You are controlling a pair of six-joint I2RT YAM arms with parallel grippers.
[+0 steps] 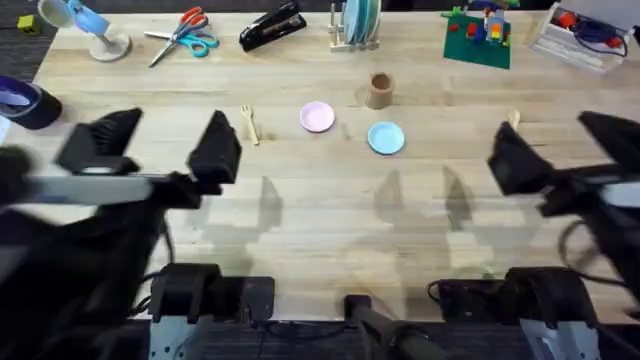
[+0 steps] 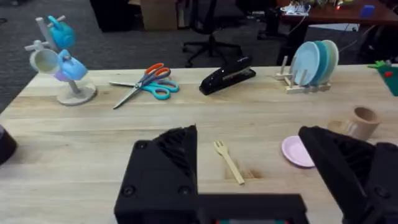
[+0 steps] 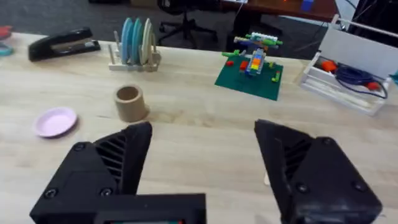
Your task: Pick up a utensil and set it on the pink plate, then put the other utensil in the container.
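The small wooden fork [image 1: 250,124] [image 2: 229,162] lies flat on the table, left of the pink plate [image 1: 317,117] [image 2: 295,151] [image 3: 56,121]. The brown container [image 1: 379,90] [image 2: 362,121] [image 3: 130,102] stands upright behind and to the right of the plate. My left gripper [image 1: 165,142] [image 2: 249,180] hovers open just left of the fork, holding nothing. My right gripper [image 1: 562,148] [image 3: 199,174] is open and empty at the right side. A pale bit of the spoon [image 1: 514,119] peeks out beside its left finger; the rest is hidden.
A light blue plate [image 1: 386,138] lies right of the pink one. Along the back edge are a mug tree [image 1: 95,30], scissors [image 1: 185,35], a black stapler [image 1: 272,28], a plate rack [image 1: 357,25], a toy brick model [image 1: 478,35] and a white bin [image 1: 580,35]. A tape roll [image 1: 25,100] sits far left.
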